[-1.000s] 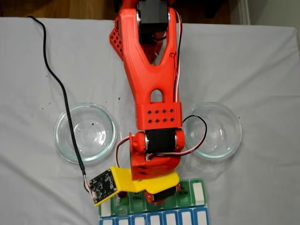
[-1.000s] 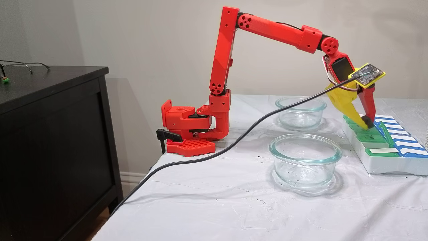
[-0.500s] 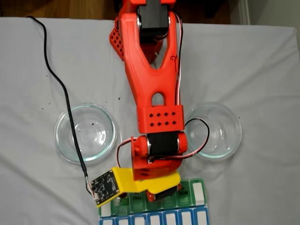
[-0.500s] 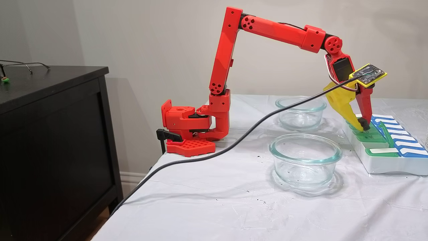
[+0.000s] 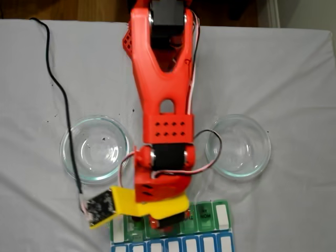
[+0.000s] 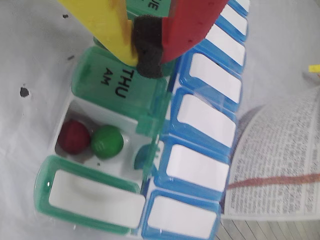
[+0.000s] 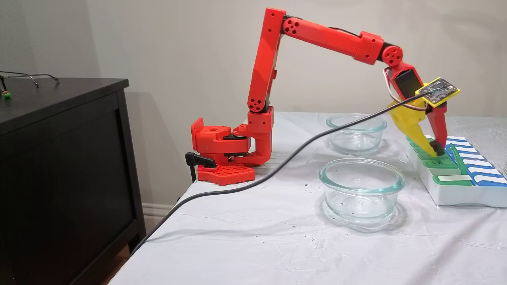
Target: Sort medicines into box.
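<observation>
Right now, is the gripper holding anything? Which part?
Nothing seen held. The gripper is shut, black pads together above the THU lid; both pills lie in the open compartment.

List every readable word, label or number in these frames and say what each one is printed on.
"THU AM": on a closed green lid of the pill organizer, in the wrist view, just beneath the hand.
"UE": partial letters on the next green lid, cut off by the hand.
Printed paper beside the organizer: text too blurred to read.
Lid labels in a fixed view: too small to read.

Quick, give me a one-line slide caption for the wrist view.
Shut gripper above the THU lid of the pill box; a red pill and green pill share the open compartment.
</observation>
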